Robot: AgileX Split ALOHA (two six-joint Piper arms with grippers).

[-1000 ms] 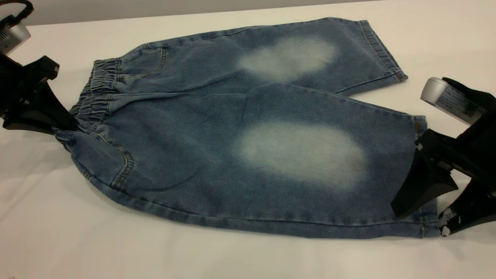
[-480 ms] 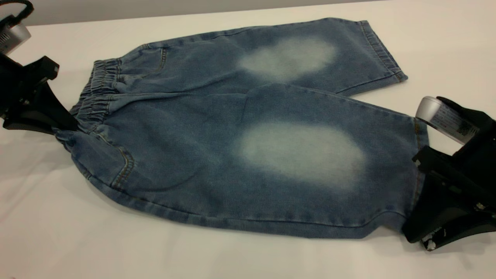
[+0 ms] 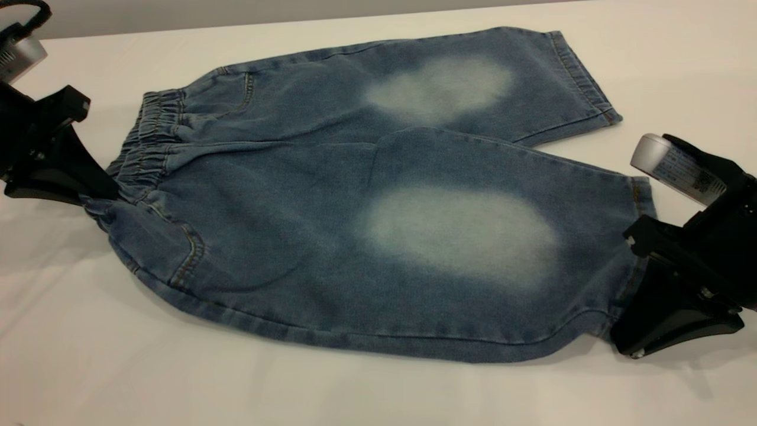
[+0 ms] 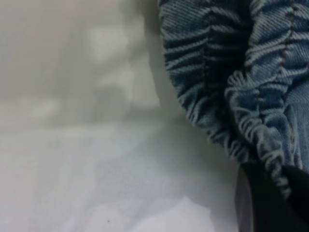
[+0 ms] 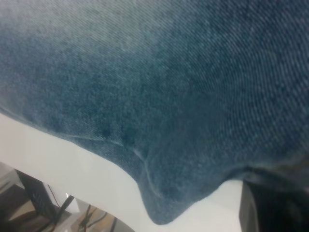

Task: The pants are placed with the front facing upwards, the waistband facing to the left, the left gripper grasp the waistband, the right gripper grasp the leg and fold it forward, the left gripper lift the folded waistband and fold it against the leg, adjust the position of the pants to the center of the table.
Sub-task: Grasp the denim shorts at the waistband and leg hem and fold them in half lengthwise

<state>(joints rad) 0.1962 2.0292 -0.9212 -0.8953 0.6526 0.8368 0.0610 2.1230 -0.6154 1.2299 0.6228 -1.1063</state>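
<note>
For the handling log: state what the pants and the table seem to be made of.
The pants: blue denim, likely cotton; twill weave and orange stitching show, with pale faded ovals. The table: smooth, matte white surface, material unclear. Both pincers, left and right, grip the pants.

A grey wall [image 3: 236, 12] runs behind the evenly lit surface.

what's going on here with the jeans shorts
Two robot arms are starting to fold the pants, which lie flat and front up on the table. The left gripper is shut on the waistband at its near corner. The right gripper is shut on the hem corner of the near leg, and the cloth there is bunched and pulled toward it. Nothing is folded over yet.
</note>
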